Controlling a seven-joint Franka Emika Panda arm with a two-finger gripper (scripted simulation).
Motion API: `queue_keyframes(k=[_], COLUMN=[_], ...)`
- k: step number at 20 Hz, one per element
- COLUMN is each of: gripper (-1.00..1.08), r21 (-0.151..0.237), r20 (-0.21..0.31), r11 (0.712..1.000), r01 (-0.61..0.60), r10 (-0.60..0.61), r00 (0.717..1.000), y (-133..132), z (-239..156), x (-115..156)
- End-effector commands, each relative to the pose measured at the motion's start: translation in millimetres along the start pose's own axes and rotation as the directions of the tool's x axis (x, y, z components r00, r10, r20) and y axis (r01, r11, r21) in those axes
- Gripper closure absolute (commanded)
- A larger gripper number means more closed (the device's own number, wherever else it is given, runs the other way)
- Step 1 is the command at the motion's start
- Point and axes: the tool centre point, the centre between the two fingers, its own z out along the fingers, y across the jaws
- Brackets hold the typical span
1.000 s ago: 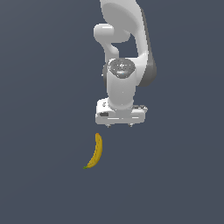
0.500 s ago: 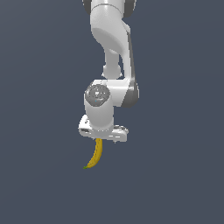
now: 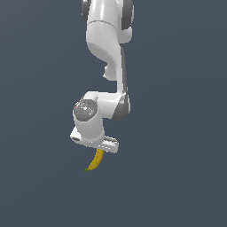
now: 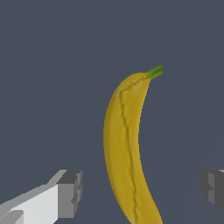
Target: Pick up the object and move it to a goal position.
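Quick count from my end: one banana, one arm, one gripper, and a flat dark grey surface under all of it. Nothing else shows in either camera.

Room-wise, the grey floor runs out to every border of both pictures with no edge, wall or rim showing. In the exterior view there's bare surface on both sides of the arm and below the banana. The only thing crowding the fruit is the arm's own wrist and hand block, which sits right over the banana's upper end and hides part of it from that camera.

Where the banana is: lying on the surface, poking out from under the gripper body in the exterior view, curving down toward that view's left with the green stem tip at the far low end. In the wrist view it lies lengthwise right down the gap between the two fingers, stem end pointing away from the hand.

Gripper state: spread wide, gripping nothing. I can see grey floor between the banana and the pad on each side, so neither finger is touching it. I can't tell from these frames how far above the surface the fingertips are.
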Motion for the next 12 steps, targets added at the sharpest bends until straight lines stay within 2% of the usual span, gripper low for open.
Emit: queue_keyframes(k=[1,7,12], gripper=[-0.92,-0.92,-0.92], r21=[-0.001,-0.002,-0.002], r20=[-0.001,0.000,-0.001], r11=[1.000,1.000,1.000], r01=[-0.009,-0.009,-0.010], r10=[0.009,0.009,0.010], r00=[1.000,1.000,1.000], y=[3.4,3.7,3.9], z=[3.3,7.2,28.9], x=[2.9,2.4,2.1])
